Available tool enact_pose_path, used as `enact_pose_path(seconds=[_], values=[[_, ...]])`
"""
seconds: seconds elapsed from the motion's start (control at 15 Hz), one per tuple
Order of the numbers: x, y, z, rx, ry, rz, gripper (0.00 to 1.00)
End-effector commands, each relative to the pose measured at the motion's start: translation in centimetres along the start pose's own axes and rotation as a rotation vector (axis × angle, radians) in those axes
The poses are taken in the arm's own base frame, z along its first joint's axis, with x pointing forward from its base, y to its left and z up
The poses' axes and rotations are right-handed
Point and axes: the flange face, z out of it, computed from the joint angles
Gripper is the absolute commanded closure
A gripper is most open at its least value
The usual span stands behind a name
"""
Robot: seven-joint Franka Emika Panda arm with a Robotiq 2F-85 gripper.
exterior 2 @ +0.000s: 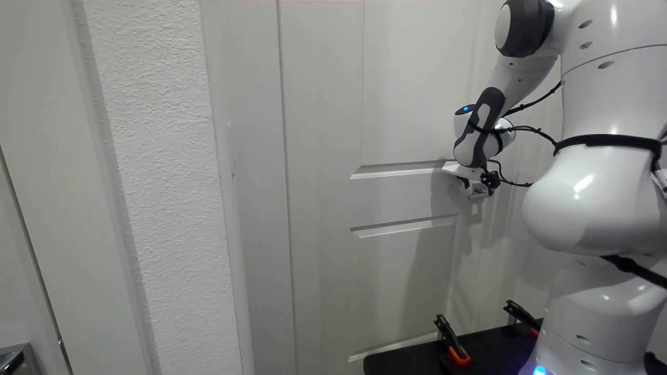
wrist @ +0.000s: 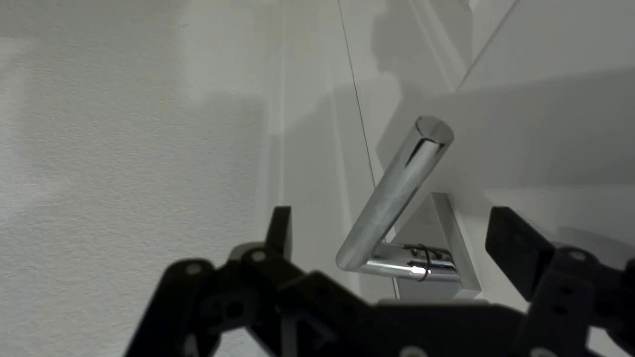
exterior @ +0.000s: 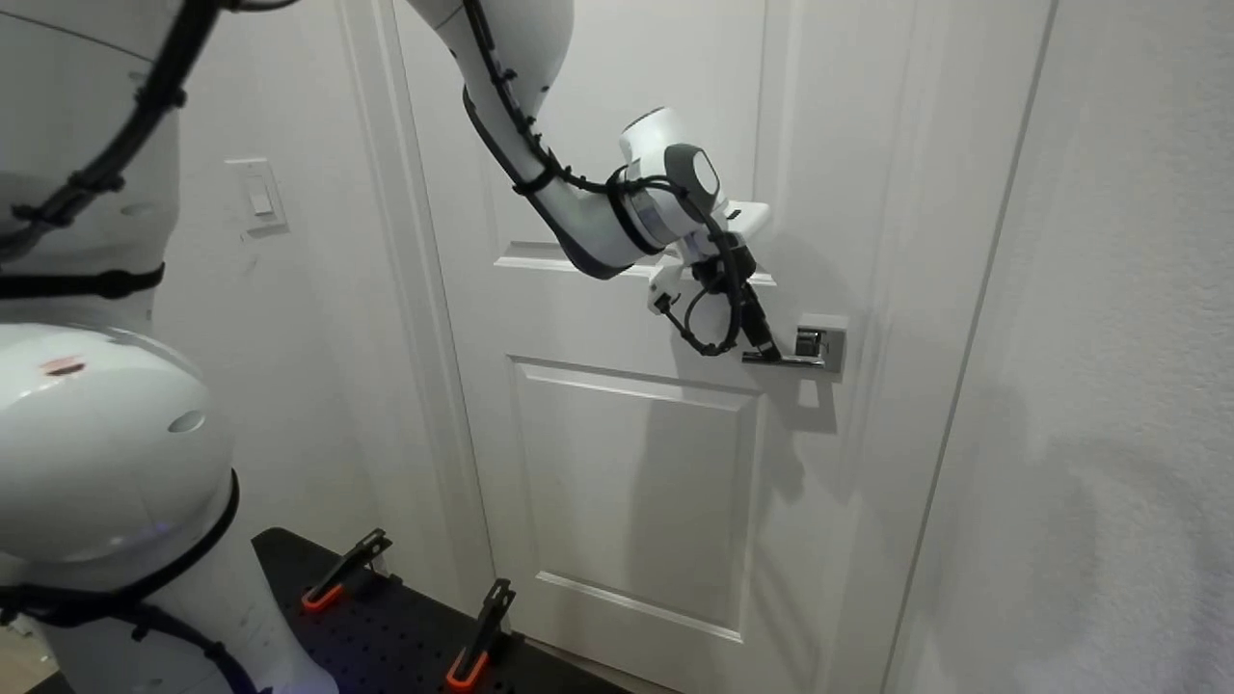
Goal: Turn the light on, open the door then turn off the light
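Observation:
The white door has raised panels and appears shut in its frame; it also shows in an exterior view. Its silver lever handle points left in that view. My gripper is at the lever, its fingertips overlapping it there. In the wrist view my gripper is open, with the handle showing between and beyond its fingers, not clamped. Whether a finger touches it I cannot tell. The white switch plate is on the wall left of the door. The room is lit; the lamp is out of view.
A black perforated table with two black and orange clamps stands below, beside the arm's base. A textured wall runs close by the door's handle side. Another silver handle shows at an exterior view's lower corner. A cable loops near the gripper.

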Motion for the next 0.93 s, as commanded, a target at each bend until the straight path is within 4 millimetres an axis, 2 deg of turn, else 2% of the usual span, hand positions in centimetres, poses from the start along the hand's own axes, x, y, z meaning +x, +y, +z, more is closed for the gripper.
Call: enact_pose_path(seconds=[0.0, 0.47, 0.53, 0.6, 0.67, 0.87], values=[[0.0, -0.7, 1.8, -0.003, 0.015, 0.017, 0.0], [-1.0, 0.1, 4.8, -0.053, -0.001, 0.018, 0.02], [-1.0, 0.3, 5.0, -0.058, 0.0, 0.022, 0.27], [-0.8, 0.6, 5.2, -0.062, 0.005, 0.025, 0.27], [-0.7, 0.8, 5.3, -0.066, 0.012, 0.026, 0.33], [-0.4, 1.0, 5.2, -0.06, 0.029, 0.032, 0.56]])
